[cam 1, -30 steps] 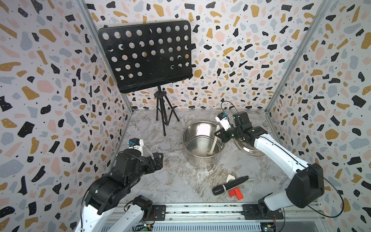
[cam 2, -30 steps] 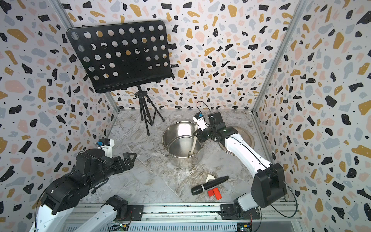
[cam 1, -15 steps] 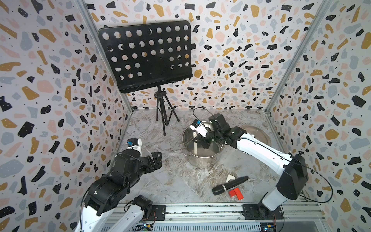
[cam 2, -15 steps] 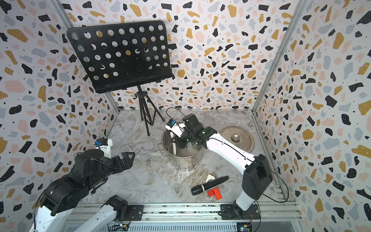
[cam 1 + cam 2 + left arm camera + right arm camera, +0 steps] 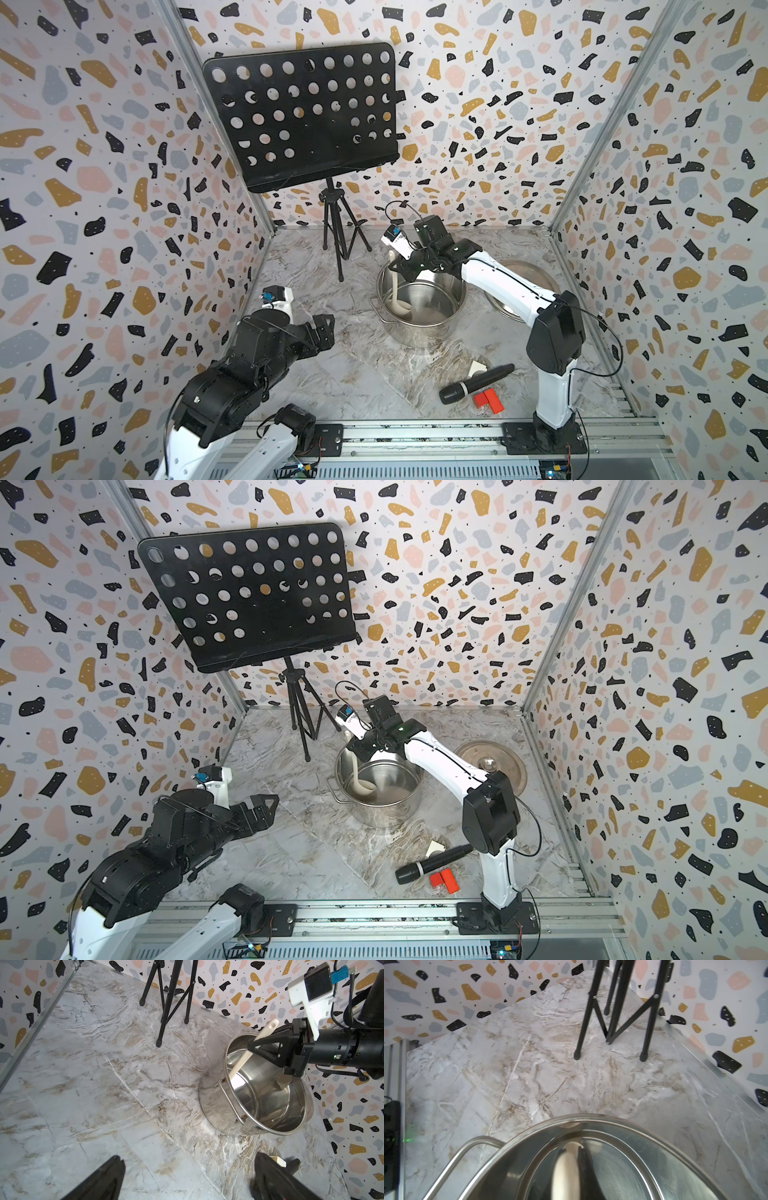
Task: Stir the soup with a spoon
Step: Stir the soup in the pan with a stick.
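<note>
right gripper (image 5: 402,266), clamped shut on the handle of the spoon (image 5: 395,287), holds its bowl low inside the steel pot (image 5: 419,332) at centre frame, where a hard sweep against the wall could tip it.

In both top views the white-and-black right arm (image 5: 500,284) (image 5: 440,758) rises from its base at 5 o'clock to a black elbow, and its forearm then stretches toward 10 o'clock. Its black right gripper (image 5: 401,270) (image 5: 360,750) (image 5: 252,1047) tips down toward 8 o'clock, with the jaws clamped on the slim handle of the cream-white ladle-like spoon (image 5: 395,291) (image 5: 356,769) (image 5: 242,1061). The left arm (image 5: 232,386) (image 5: 137,870) sits folded at 7 o'clock, and its black left gripper (image 5: 324,328) (image 5: 262,808) (image 5: 187,1178) points toward 3 o'clock with the jaws spread wide and nothing between them.
</note>
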Controlling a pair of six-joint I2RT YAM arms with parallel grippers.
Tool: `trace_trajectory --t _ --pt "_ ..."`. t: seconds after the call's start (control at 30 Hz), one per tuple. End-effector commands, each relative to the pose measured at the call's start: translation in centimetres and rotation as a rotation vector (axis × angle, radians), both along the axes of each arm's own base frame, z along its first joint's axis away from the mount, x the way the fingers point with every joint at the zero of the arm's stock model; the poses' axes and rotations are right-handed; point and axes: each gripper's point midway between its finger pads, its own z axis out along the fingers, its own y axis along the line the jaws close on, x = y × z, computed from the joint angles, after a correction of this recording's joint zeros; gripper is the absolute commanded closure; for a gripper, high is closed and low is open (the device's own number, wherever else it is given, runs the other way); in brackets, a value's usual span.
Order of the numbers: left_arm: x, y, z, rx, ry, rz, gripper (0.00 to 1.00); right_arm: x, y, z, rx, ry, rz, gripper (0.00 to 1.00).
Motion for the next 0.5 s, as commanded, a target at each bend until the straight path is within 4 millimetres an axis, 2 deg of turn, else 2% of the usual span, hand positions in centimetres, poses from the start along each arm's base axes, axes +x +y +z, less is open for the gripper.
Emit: trace_trajectory --t 0.0,0.23,0.37,0.47 --pt "-0.1 0.1 1.2 -0.023 -0.037 0.003 0.0 2.4 -2.8 3.2 0.036 -0.028 -0.097 1.0" --pt "-0.1 0.0 0.9 -0.03 -0.036 0.006 0.01 4.5 -9.5 3.3 0.029 -0.007 -0.232 1.0" --pt "0.1 -0.2 0.9 -0.034 -0.036 0.0 0.01 3.3 -12.8 3.2 0.022 0.0 -0.264 1.0" --pt "0.3 -0.4 0.8 -0.037 -0.032 -0.005 0.01 1.4 -14.4 2.7 0.011 0.009 -0.254 1.0"
